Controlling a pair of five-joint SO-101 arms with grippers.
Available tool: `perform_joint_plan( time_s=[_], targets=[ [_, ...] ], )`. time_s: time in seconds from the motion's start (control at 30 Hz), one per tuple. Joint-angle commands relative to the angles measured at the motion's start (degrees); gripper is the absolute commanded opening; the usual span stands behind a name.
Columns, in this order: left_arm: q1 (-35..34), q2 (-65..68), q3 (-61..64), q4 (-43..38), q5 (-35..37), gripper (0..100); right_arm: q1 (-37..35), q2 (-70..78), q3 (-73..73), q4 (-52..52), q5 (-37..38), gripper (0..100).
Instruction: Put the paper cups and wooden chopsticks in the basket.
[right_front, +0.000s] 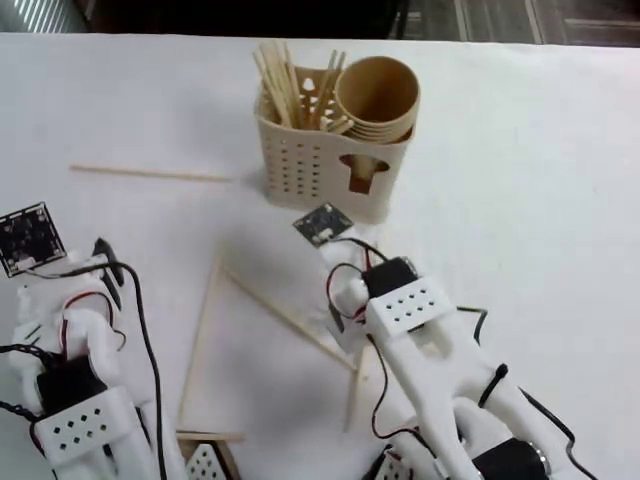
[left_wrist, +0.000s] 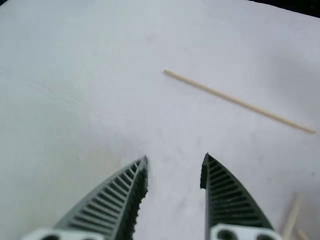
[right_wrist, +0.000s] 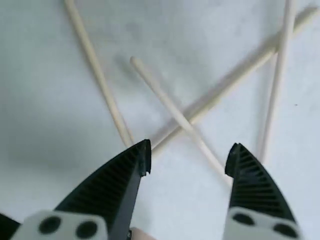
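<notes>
Hovering my right gripper (right_wrist: 190, 150) wide over crossed wooden chopsticks (right_wrist: 170, 107) at worktop (right_front: 520, 200) centre, left gripper (left_wrist: 175, 156) parted and empty, I reckon the paper cups (right_front: 378, 95) are done in the twelve o'clock basket (right_front: 325, 175), these sticks and a ten o'clock stray (right_front: 150, 173) remaining.

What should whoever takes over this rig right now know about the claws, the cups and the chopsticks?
Left claw: open, empty, over the white table, with a lone wooden chopstick lying ahead of it.
Right claw: open, empty, just above a crossed cluster of loose wooden chopsticks.
Done: the stack of brown paper cups and a bunch of wooden chopsticks stand in the cream perforated plastic basket.
Left: the lone chopstick and the crossed cluster have to go into the basket.
</notes>
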Motion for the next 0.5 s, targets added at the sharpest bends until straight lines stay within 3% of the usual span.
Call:
perform_joint_plan(
  time_s=[0.0, 0.33, 0.47],
  targets=[
    [-0.4, -0.7, -0.4, -1.2, 0.1, 18, 0.3, 0.9, 1.3, -3.8, -0.4, 24.8],
    [-0.4, -0.7, -0.4, -1.2, 0.1, 18, 0.7, 22.5, -5.2, -9.1, -0.4, 24.4],
    [-0.4, -0.7, -0.4, -1.2, 0.1, 18, 2.1, 26.8, -8.4, -9.3, 0.0, 12.2]
  ],
)
